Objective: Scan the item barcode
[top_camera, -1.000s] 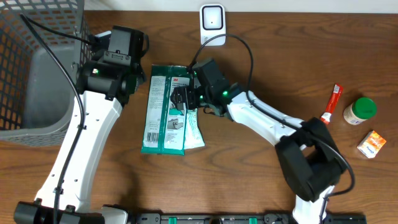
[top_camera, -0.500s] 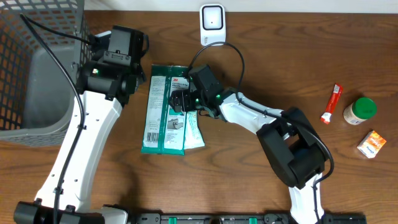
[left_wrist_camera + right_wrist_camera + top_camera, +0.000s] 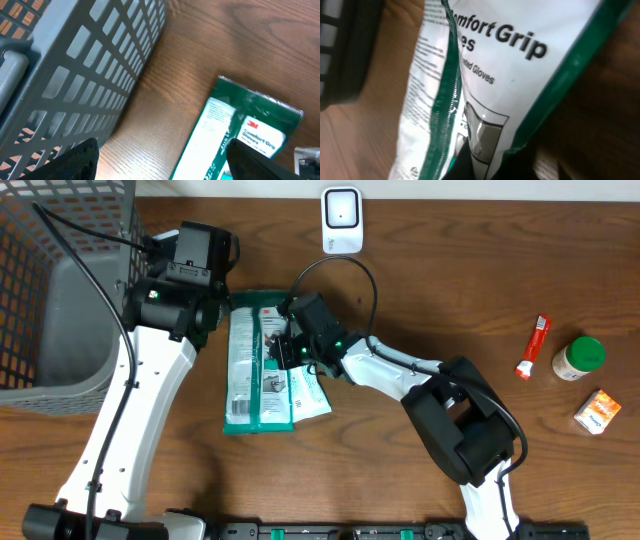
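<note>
Over the glove pack's [image 3: 245,375] middle, right gripper [image 3: 283,350] looks clamped on it; scanner [image 3: 341,208] sits past its far end, left gripper [image 3: 213,313] alongside, jaws apart.

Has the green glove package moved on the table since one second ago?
Yes. The glove package slid slightly left, toward the grey basket and away from the white scanner, pinched by the right gripper.

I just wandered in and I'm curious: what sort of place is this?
Probably a mock shop checkout on a wooden table: a white barcode scanner at the far edge, a grey plastic basket at one side, and retail goods such as a packet of gloves and a green-lidded jar.
</note>
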You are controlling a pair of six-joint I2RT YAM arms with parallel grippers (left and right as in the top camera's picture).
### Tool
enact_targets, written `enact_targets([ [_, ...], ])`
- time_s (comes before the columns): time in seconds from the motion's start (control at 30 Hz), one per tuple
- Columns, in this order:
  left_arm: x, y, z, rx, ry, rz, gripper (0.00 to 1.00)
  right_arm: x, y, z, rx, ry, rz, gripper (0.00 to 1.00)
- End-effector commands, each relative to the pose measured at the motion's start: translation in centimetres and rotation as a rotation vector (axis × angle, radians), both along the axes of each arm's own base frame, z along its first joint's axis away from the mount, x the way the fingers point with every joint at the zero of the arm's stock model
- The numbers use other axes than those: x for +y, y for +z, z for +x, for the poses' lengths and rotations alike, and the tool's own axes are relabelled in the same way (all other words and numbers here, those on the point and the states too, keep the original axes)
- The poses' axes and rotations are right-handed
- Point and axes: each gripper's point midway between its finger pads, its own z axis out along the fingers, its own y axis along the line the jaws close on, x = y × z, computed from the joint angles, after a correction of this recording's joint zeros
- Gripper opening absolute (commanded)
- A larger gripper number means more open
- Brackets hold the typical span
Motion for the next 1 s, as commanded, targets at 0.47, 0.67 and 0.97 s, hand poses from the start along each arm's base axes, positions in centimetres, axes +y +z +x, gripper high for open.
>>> enact_targets([
  [0.47, 0.3, -0.2, -0.1, 0.013, -0.001, 0.020, 0.82, -17.9, 12.5, -0.5, 0.071, -0.115, -0.092, 0.01],
  [0.67, 0.3, -0.2, -0.1, 0.013, -0.001, 0.021, 0.82, -22.6, 7.5, -3.0, 0.212, -0.130, -0.247, 0.01],
  [0.97, 0.3, -0.2, -0.1, 0.012, -0.001, 0.021, 0.82, -22.8, 0.5, -3.8, 0.166, -0.166, -0.214, 0.01],
])
